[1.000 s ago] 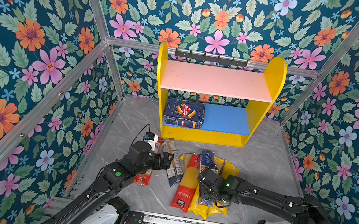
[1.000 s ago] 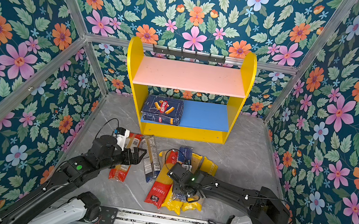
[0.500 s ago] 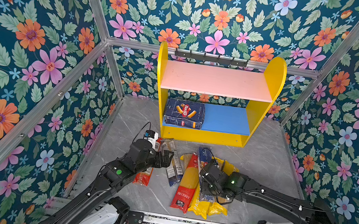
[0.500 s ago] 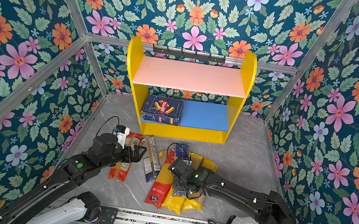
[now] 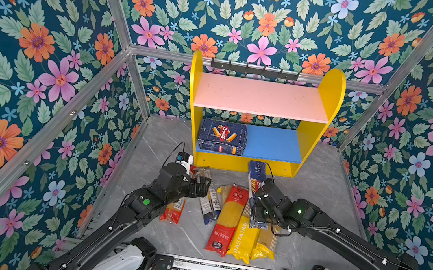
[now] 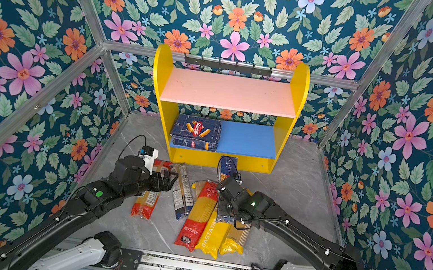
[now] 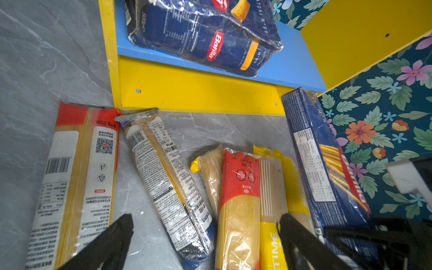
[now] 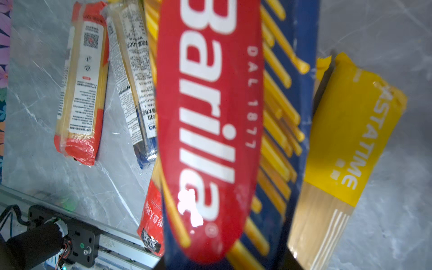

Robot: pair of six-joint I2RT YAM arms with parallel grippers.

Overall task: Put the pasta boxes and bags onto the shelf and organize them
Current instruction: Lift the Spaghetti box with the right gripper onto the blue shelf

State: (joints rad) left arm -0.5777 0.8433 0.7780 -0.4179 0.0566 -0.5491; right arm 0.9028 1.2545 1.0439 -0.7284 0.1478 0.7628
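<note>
Near edge, centre: three long packets lie side by side and overlapping on the grey marbled surface (image 5: 318, 194). From the left they are a red-ended packet (image 5: 228, 218), a yellow PASTATIME packet (image 5: 242, 238) and a second yellow packet (image 5: 265, 245).

Just beyond, the right gripper (image 5: 256, 208) is clenched around the Barilla spaghetti box (image 5: 254, 174) near its near end. The box lies above those packets, and its far end reaches the shelf's yellow base. The right wrist view alone shows "DAL 1877" beside the logo and dark fingers at either side of the box (image 8: 210, 117). The left wrist view shows the box (image 7: 327, 168) raised clear of the packets.

Left of centre: the left gripper (image 5: 202, 187) is released, jaws wide. The wrist view shows it (image 7: 203, 233) above a clear packet with dark blue end (image 7: 173, 182). Another red-ended packet (image 7: 77, 182) lies to the left, its QR code visible in both wrist views.

Far: the shelf (image 5: 332, 92). The Barilla rigatoni box (image 5: 222, 136) lies flat on the left part of the blue lower board (image 5: 273, 143). Its clear film wrap shows only in the left wrist view. The pink upper board (image 5: 260, 97) and black hook rail (image 5: 253, 69) appear only in both top views.
</note>
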